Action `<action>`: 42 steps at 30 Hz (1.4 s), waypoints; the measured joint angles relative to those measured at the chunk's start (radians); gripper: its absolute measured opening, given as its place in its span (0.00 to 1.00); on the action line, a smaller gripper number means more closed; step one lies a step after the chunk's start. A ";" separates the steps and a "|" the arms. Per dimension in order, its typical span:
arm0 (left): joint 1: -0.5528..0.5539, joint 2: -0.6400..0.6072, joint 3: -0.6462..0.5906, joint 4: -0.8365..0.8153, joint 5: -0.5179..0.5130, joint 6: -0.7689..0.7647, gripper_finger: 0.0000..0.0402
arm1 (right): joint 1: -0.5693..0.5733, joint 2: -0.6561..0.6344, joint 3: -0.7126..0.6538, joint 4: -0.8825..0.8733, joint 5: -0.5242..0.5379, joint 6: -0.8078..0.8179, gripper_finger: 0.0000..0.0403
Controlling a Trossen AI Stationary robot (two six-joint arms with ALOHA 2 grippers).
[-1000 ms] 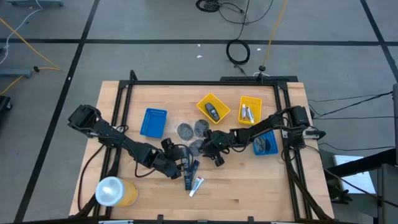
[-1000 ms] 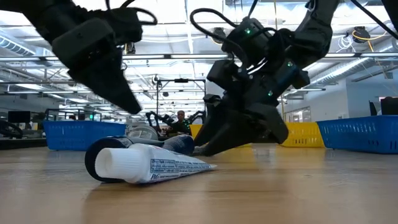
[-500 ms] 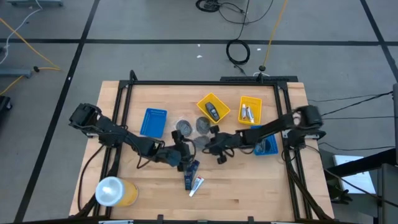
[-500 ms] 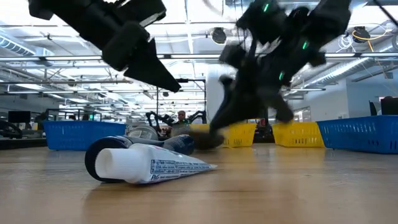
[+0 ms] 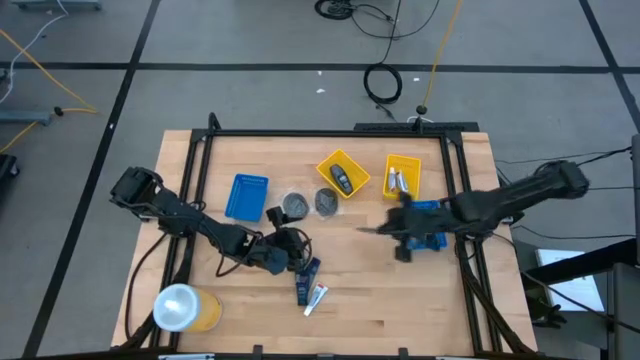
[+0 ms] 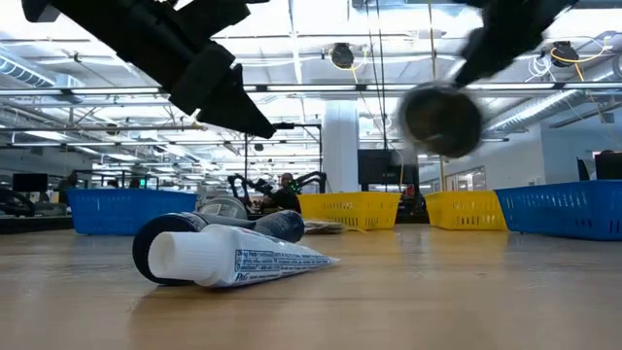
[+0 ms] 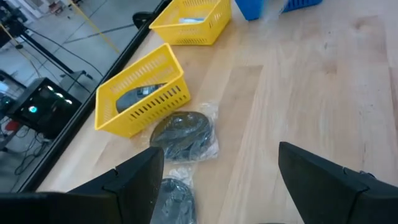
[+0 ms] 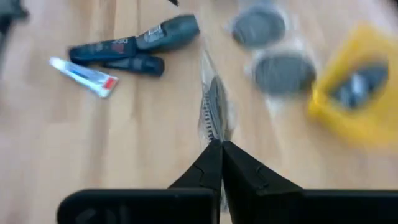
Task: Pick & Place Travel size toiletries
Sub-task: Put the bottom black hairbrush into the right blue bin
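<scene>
My right gripper point(image 5: 383, 228) is shut on a flat round grey disc in a clear wrapper point(image 8: 215, 107), held above the table's middle right; it shows as a blurred round shape point(image 6: 442, 119) in the low view. Two more wrapped discs point(image 5: 295, 204) point(image 5: 326, 201) lie flat near a yellow tray point(image 5: 343, 173). My left gripper point(image 5: 291, 245) hovers open just beyond two dark bottles point(image 5: 307, 279) and a white tube point(image 5: 316, 298), which lie on the wood. My right gripper pinches the disc's wrapper at its near edge point(image 8: 216, 138) between its two shut fingertips point(image 8: 208, 158). The fingers slant down toward the table's left. The disc stands on edge ahead of the fingers, lifted clear of the table.
A second yellow tray point(image 5: 402, 175) holds silvery tubes. One blue tray point(image 5: 247, 196) sits at the left and another blue tray point(image 5: 430, 228) lies under my right arm. An orange cup point(image 5: 185, 308) stands at the near left corner. Bare wood lies between the arms.
My right gripper has shut on one of three discs, lifted it off the table and carried it fast toward the table's right edge. My left gripper has risen and shifted a little toward the far edge, staying open.
</scene>
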 joint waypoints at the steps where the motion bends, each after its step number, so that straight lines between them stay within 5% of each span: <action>1: -0.002 0.000 0.000 -0.004 0.000 -0.010 0.77 | 0.016 -0.045 0.003 -0.065 0.007 0.097 0.00; 7: -0.002 0.000 0.000 -0.006 -0.001 -0.037 0.77 | 0.095 -0.225 0.003 -0.436 0.043 0.652 0.00; 11: -0.005 0.000 0.000 -0.006 -0.001 -0.037 0.77 | 0.124 -0.252 0.003 -0.607 0.072 0.884 0.00; 26: -0.046 0.000 0.000 -0.029 -0.001 -0.065 0.77 | 0.132 -0.311 -0.192 -0.480 0.195 1.117 0.00; 34: -0.063 0.000 0.000 -0.028 -0.044 -0.058 0.77 | 0.228 -0.391 -0.217 -0.296 0.360 1.071 0.00; 42: -0.063 0.000 0.000 -0.029 -0.044 -0.061 0.77 | 0.371 -0.445 -0.365 -0.238 0.476 1.254 0.00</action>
